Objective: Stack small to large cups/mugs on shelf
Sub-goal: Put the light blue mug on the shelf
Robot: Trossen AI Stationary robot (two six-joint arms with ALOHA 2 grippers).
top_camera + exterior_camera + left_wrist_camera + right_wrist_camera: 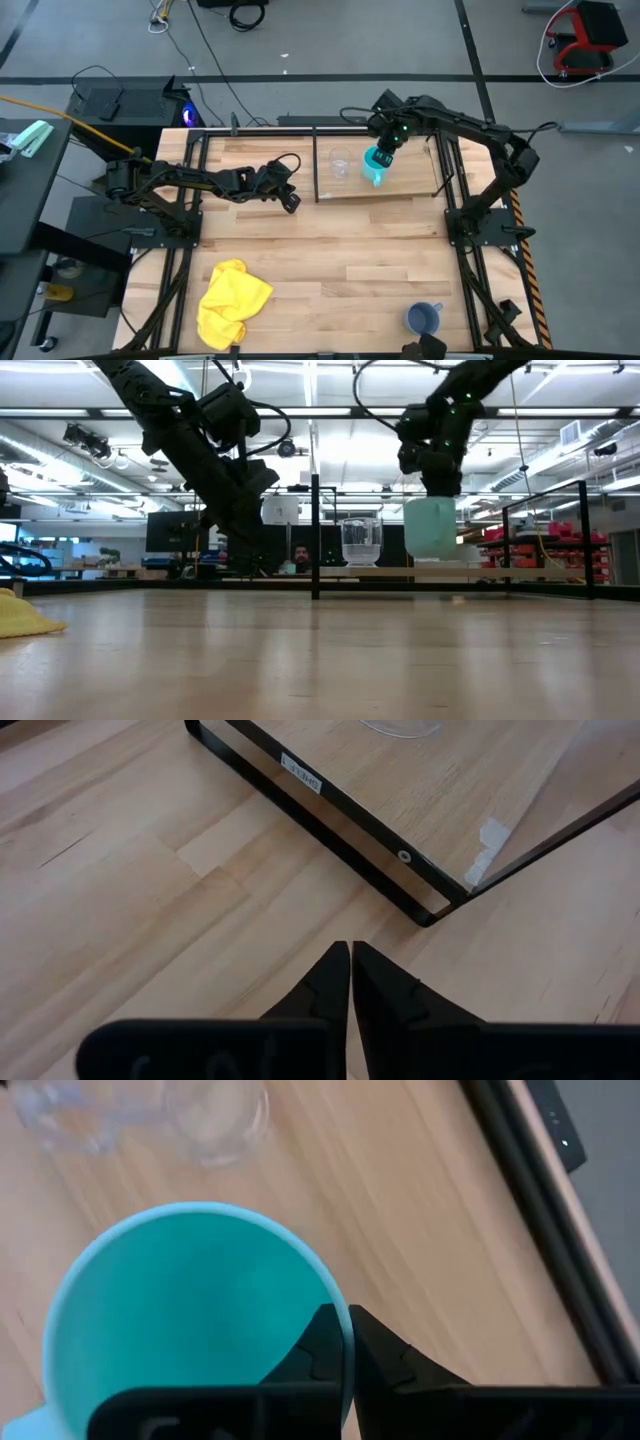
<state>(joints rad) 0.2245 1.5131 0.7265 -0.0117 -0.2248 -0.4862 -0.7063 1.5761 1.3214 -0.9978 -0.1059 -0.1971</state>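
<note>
Nearest us, at five o'clock on the counter [330,250], we see the grey mug [423,318]. Our right gripper [384,152] pinches the cyan mug's [375,166] rim over the shelf [400,185], beside the clear cup [340,165]. Our left gripper [291,203] hangs with jaws closed on nothing, at nine o'clock of the shelf.

yellow cloth [232,301], plank tabletop [330,250]

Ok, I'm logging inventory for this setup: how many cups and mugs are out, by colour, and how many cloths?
Clear see-through cup, on the light-wood shelf: 1
Bright cyan mug, held at its rim by the right gripper: 1
Grey-blue handled mug, on the table: 1
Yellow cloth: 1
Total: 4
</note>
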